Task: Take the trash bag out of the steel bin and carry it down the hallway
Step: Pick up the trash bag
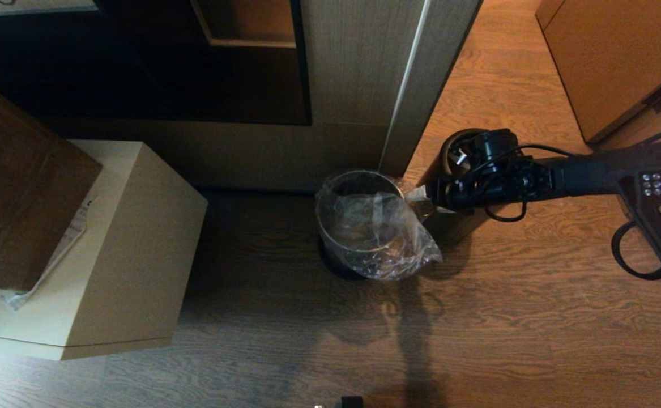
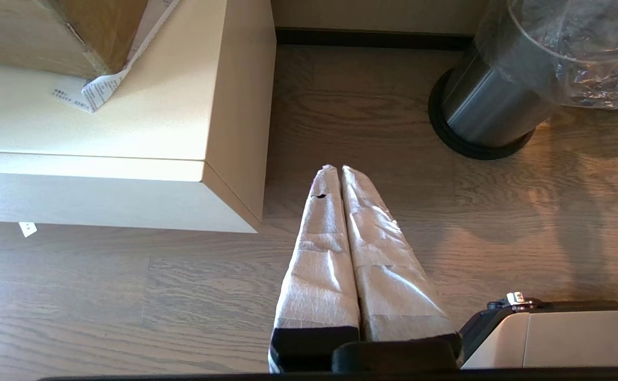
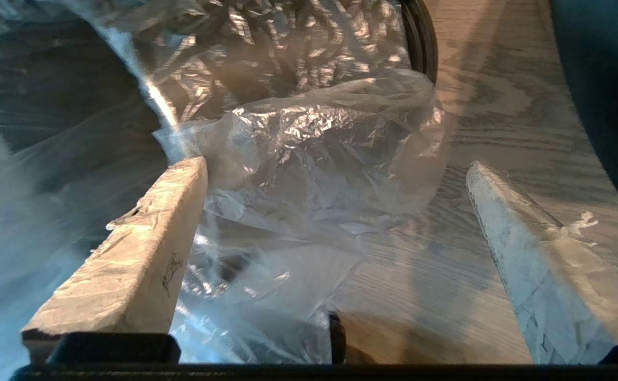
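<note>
The steel bin (image 1: 336, 238) stands on the wood floor against a pale panel. The trash bag (image 1: 389, 241) lines it, and its clear crinkled plastic spills over the rim on the near right side. My right gripper (image 1: 427, 203) reaches in from the right, beside the rim. It is open, its taped fingers (image 3: 176, 211) spread wide, with the bag's loose plastic (image 3: 309, 137) lying between them, nearer one finger. My left gripper (image 2: 335, 170) hangs high over the floor, shut and empty, with the bin (image 2: 489, 106) off to one side. The hallway is out of view.
A beige low cabinet (image 1: 120, 255) with a brown cardboard box (image 1: 13, 192) on it stands left of the bin. The pale panel's corner (image 1: 404, 102) rises just behind the bin. More wooden furniture (image 1: 608, 56) stands at the back right. Part of my base (image 2: 557, 338) shows beside the left gripper.
</note>
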Tool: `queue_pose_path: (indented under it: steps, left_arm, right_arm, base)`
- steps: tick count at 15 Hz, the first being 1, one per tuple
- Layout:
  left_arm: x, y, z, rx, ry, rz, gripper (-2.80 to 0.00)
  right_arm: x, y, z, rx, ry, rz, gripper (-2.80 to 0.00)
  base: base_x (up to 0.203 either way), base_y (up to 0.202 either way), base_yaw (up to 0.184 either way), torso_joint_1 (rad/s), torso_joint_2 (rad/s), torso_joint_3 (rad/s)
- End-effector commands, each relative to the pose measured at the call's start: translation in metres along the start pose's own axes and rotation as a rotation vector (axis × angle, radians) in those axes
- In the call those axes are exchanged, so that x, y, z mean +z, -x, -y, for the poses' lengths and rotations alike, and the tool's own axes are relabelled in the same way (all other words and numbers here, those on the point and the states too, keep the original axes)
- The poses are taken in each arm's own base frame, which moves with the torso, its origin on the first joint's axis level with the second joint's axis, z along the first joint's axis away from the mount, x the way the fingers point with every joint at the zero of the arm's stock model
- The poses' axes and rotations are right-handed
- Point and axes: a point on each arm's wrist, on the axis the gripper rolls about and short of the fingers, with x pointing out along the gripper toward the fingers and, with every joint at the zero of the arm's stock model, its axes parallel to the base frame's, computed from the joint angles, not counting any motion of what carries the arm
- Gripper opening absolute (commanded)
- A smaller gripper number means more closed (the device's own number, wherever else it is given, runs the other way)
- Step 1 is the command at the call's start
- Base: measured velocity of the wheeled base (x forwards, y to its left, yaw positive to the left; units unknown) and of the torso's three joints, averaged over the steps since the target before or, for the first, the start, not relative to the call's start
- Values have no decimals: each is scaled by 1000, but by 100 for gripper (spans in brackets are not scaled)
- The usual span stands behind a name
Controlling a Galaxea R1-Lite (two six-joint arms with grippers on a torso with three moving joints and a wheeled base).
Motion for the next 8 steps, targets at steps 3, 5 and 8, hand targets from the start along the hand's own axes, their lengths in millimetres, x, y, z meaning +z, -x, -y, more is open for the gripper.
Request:
queue_pose_path:
  steps: [3, 5, 8]
  left_arm:
    - [-3, -1, 0, 0, 0, -12, -280]
    - [-3, -1, 0, 0, 0, -10, -280]
    - [-3, -1, 0, 0, 0, -10, -280]
  right_arm:
    - [-1, -5, 1, 19, -2, -7, 0]
    - [3, -4, 0, 51, -12, 5, 0]
    - [9, 1, -4, 71, -4, 25, 0]
  base:
    - [0, 0, 0, 0, 0, 0]
    - [0, 0, 0, 0, 0, 0]
    - [0, 0, 0, 0, 0, 0]
